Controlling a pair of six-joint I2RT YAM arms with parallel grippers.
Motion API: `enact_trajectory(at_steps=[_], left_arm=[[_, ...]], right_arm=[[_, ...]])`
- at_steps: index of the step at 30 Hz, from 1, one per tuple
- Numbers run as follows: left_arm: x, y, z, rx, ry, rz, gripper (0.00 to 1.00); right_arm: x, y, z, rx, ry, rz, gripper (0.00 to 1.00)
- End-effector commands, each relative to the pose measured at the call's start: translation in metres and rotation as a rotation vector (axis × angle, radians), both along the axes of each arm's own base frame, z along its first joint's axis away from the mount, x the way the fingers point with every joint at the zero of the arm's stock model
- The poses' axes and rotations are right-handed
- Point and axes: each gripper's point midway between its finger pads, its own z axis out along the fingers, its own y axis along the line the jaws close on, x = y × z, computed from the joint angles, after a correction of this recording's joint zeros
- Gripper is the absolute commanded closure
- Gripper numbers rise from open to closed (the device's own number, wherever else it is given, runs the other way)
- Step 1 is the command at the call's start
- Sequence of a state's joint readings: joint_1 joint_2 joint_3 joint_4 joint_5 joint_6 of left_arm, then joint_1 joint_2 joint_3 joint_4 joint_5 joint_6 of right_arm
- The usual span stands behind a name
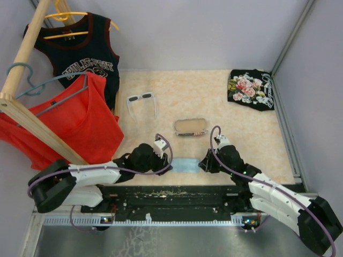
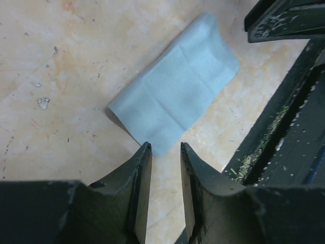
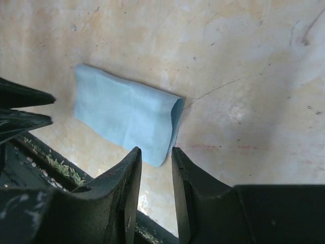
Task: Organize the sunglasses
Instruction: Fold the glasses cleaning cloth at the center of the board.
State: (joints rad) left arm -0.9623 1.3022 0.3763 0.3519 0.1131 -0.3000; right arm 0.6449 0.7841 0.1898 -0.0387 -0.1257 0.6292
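Observation:
The sunglasses (image 1: 142, 99), white-framed with dark lenses, lie arms unfolded on the table at the back left, far from both grippers and out of both wrist views. My left gripper (image 1: 169, 164) sits low at the left end of a small light-blue cloth (image 1: 187, 165). In the left wrist view (image 2: 165, 148) its jaws are slightly parted and empty, the cloth (image 2: 175, 99) just ahead of the tips. My right gripper (image 1: 203, 165) is at the cloth's right end; in the right wrist view (image 3: 155, 150) its jaws are also slightly parted and empty at the cloth's (image 3: 124, 114) corner.
An oblong case (image 1: 191, 127) lies mid-table behind the cloth. A red shirt (image 1: 69, 126) and a black jersey (image 1: 80, 59) hang from a wooden rack at the left. A black floral garment (image 1: 251, 89) lies at the back right. A black rail (image 1: 177, 194) runs along the near edge.

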Motion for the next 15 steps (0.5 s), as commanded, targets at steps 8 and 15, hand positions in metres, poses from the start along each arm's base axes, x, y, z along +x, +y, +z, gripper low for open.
enact_trajectory(at_steps=[8,15], left_arm=[[0.035,0.030,0.029,-0.063,0.020,0.306,0.34],[0.041,0.013,0.020,-0.106,0.113,0.276,0.39]], right_arm=[[0.029,-0.012,0.017,-0.051,-0.007,-0.169,0.63],[0.043,0.009,0.016,-0.004,0.008,-0.143,0.63]])
